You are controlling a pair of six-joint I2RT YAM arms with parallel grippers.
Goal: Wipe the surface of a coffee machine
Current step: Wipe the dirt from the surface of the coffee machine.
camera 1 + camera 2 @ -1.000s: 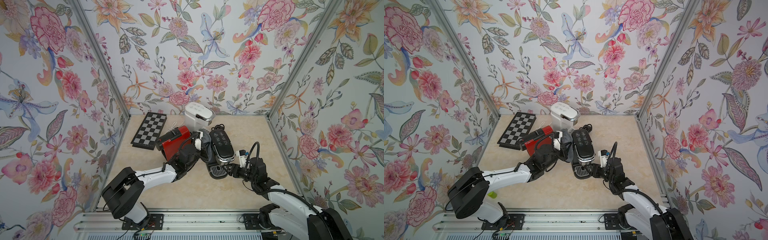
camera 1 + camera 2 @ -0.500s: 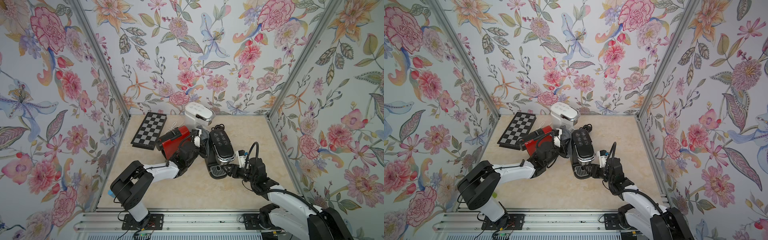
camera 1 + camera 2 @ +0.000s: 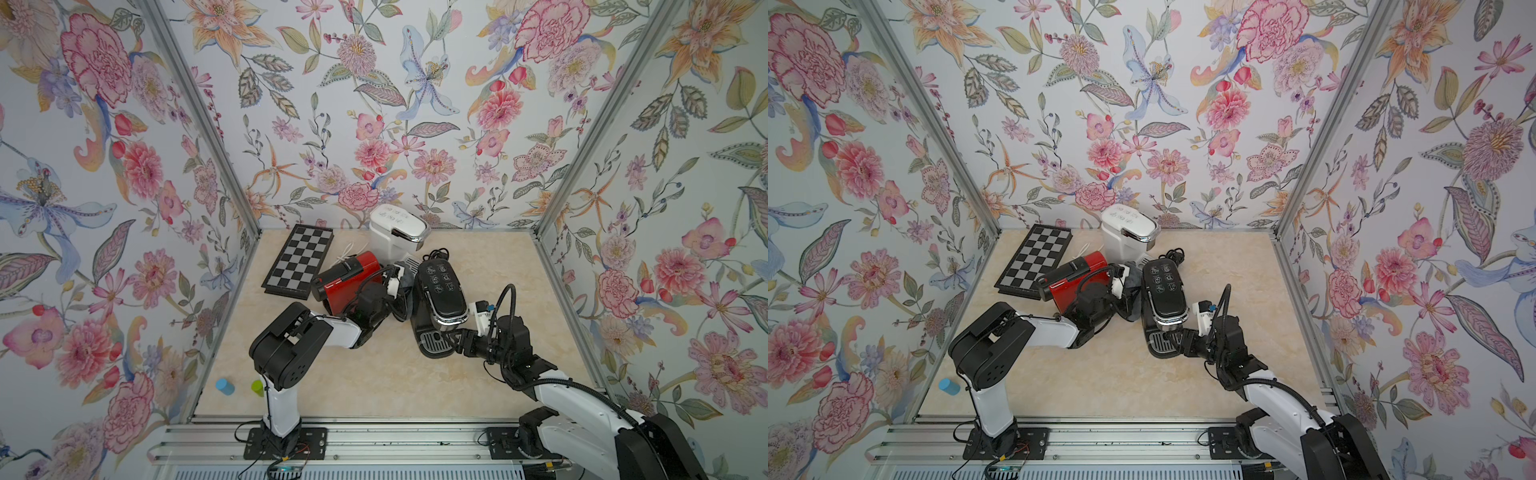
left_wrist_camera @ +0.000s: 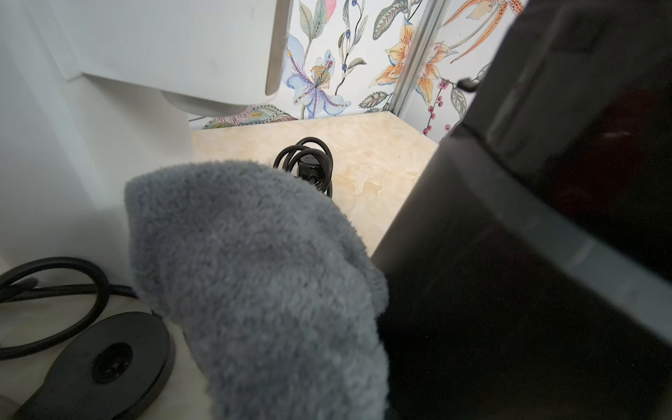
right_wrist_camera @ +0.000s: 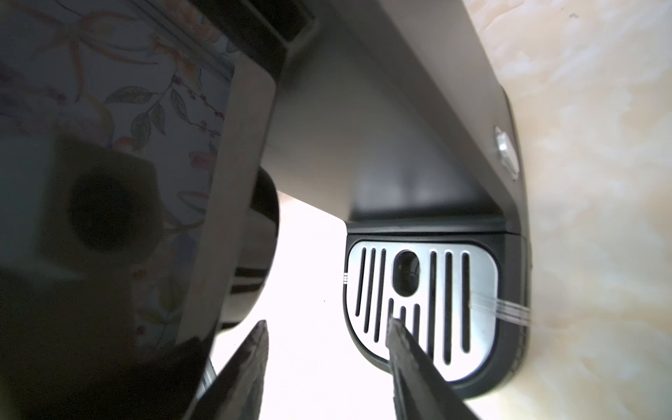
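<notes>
Left gripper (image 3: 394, 291), clamped on the cloth (image 4: 254, 283), lies just left of the black coffee machine (image 3: 440, 291) at frame centre. The machine's long axis runs top-to-bottom. Right gripper (image 5: 327, 323): half open, empty, at the drip tray (image 5: 422, 309).

You see a black coffee machine (image 3: 440, 291), red coffee machine (image 3: 353, 276), white coffee machine (image 3: 395, 226), grey cloth (image 4: 254, 272), black-and-silver chequered chessboard (image 3: 299, 259), beige marbled tabletop (image 3: 374, 386) and floral wallpaper (image 3: 374, 104).

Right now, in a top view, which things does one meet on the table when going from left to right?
Blue cylinder → green piece → chessboard → red coffee machine → white coffee machine → black coffee machine.
</notes>
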